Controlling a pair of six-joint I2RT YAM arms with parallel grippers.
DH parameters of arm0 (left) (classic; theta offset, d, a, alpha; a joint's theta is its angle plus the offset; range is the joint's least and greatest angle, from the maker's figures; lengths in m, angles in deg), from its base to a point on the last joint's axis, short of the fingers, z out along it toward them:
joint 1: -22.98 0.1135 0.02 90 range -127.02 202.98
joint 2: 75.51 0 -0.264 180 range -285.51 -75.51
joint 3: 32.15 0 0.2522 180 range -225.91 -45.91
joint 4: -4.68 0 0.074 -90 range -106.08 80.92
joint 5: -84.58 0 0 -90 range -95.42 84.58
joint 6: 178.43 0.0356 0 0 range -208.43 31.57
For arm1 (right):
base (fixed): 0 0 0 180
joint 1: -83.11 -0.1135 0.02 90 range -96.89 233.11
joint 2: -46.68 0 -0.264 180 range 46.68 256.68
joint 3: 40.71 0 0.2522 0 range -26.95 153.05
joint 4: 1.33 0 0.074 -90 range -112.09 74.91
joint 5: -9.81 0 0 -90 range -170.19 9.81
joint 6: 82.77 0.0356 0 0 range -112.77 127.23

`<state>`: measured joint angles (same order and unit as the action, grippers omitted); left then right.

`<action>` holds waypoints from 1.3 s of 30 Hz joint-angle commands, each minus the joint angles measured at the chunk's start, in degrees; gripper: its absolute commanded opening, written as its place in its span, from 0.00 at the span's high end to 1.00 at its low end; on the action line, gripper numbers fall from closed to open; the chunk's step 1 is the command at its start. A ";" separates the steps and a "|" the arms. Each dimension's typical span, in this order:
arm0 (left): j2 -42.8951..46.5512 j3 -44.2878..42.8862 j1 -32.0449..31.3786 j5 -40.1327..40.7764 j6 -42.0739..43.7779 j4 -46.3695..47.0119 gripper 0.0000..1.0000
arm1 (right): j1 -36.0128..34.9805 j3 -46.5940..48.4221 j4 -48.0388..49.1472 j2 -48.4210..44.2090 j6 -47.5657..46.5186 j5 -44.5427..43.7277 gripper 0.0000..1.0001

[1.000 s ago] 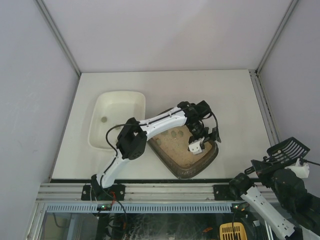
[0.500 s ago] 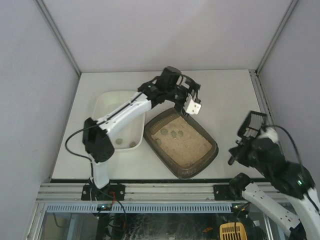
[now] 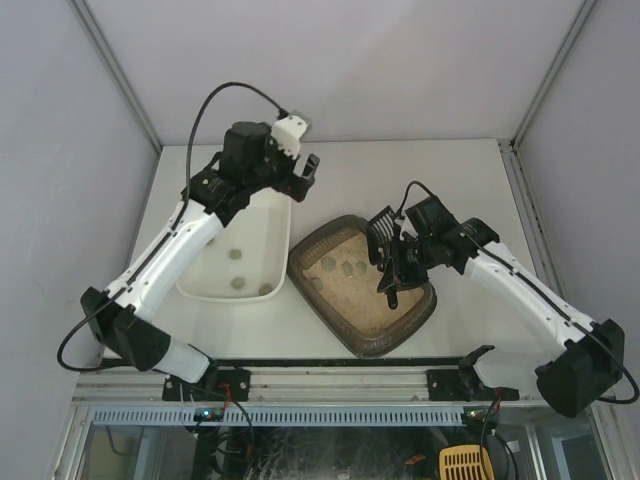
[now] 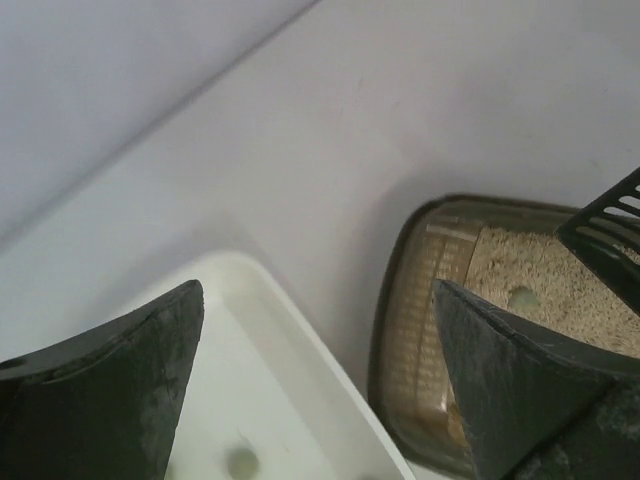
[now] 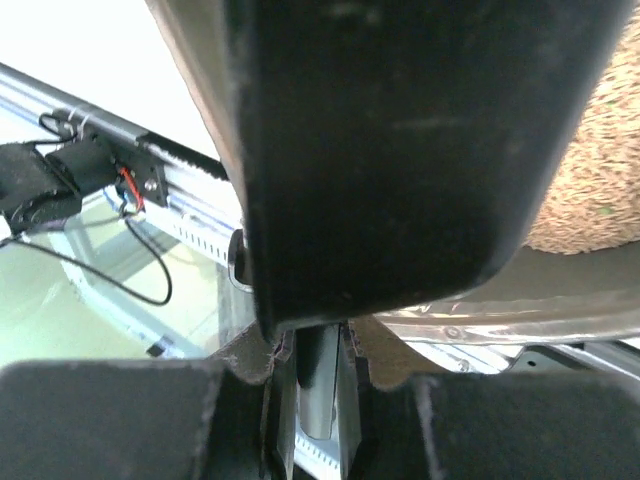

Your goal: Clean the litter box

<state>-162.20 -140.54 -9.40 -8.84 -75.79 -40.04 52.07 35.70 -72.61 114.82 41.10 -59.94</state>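
Observation:
The dark grey-brown litter box holds beige litter with four greenish clumps near its far left end. My right gripper is shut on the handle of the black slotted scoop and holds it over the middle of the litter. In the right wrist view the scoop fills the frame, its handle between the fingers, with litter beyond. My left gripper is open and empty above the white tray's far right corner. In the left wrist view the box rim and the scoop show.
A white tray lies left of the litter box, touching it, with three small clumps inside; its rim and one clump show in the left wrist view. Grey walls enclose the table on three sides.
My left arm has swung from the litter box to above the white tray's far corner. My right arm has come in from the right and brought the scoop over the litter.

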 commanded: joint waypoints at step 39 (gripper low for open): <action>13.48 27.67 19.85 -7.11 -64.43 -2.32 0.00 | -2.09 19.95 -22.64 31.61 -3.46 -1.39 1.00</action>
<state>-150.33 -113.85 9.57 -16.25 -138.52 -44.76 51.00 52.82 -96.41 144.65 37.49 -60.14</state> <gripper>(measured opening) 0.996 0.127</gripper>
